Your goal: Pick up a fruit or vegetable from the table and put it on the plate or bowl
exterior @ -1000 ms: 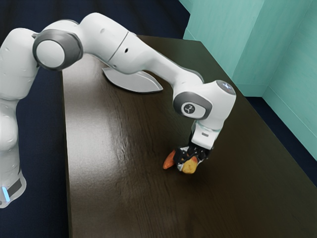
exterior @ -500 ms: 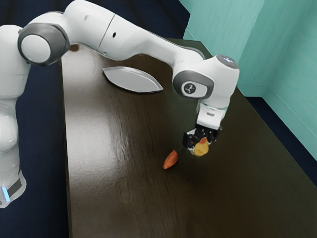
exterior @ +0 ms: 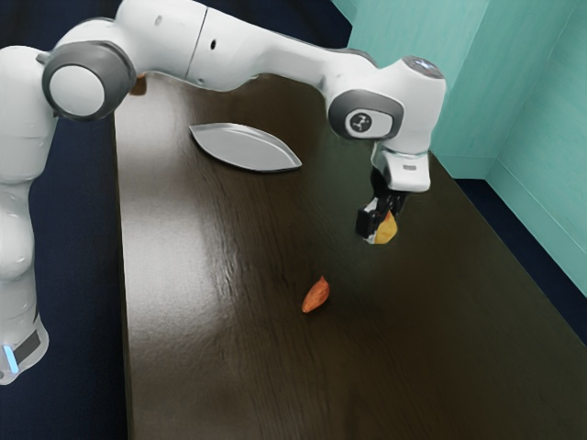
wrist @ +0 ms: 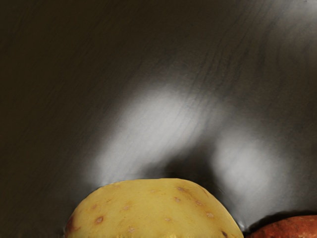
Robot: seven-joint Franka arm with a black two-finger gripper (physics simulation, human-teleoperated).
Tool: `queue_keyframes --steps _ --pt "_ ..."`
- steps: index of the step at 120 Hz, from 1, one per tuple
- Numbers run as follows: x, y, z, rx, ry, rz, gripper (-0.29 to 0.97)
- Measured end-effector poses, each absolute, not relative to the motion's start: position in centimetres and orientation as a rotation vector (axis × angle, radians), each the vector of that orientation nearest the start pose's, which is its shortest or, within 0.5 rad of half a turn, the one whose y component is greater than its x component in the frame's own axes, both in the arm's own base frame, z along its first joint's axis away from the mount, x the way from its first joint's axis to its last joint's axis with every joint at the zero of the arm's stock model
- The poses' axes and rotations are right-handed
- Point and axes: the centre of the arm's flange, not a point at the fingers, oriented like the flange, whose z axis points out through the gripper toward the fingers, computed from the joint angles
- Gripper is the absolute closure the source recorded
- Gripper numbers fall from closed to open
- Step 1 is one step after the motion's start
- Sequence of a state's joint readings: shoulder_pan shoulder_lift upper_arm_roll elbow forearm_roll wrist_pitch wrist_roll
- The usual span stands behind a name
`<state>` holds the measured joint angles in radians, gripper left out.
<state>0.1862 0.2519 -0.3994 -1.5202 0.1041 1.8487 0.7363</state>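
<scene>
Exterior view: above the dark glossy table (exterior: 229, 302), the black gripper (exterior: 378, 229) clamps a yellow potato (exterior: 390, 231).
Carry it high and level to the plate (exterior: 246, 147), well apart, then lower gently. The plate is flat, leaf-shaped grey metal; the potato's skin is speckled. A tapered orange sweet potato (exterior: 315, 295) lies on the wood.

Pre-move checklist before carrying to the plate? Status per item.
1. Grasp: end effector shut on the yellow potato: ok.
2. Clearance: the potato hangs above the table, not touching it: ok.
3. Grip security: the potato sticks out to one side of the end effector, and how deep it sits is hidden: cannot tell.
4. Target: grey plate lies flat with nothing on it: ok.
5. Path: orange sweet potato lies on the table, nearer the camera than the straight line to the plate: ok.
</scene>
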Motion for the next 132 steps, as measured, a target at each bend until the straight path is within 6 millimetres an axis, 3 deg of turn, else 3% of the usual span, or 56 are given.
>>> queue_keyframes --steps 26,49,66,98,113,132 --pt "63.2 -2.4 55.7 -2.893 1.078 -0.115 0.47" --pt "62.0 7.8 53.7 -3.014 0.736 -0.029 0.47" --pt "61.4 12.9 52.9 -3.056 0.556 -0.024 0.47" --pt "61.1 18.4 50.2 -3.1 0.349 -0.012 0.47" --pt "58.8 19.5 48.9 -3.133 0.286 0.038 0.47" --pt "54.5 20.6 50.5 -3.154 0.21 0.029 0.47"
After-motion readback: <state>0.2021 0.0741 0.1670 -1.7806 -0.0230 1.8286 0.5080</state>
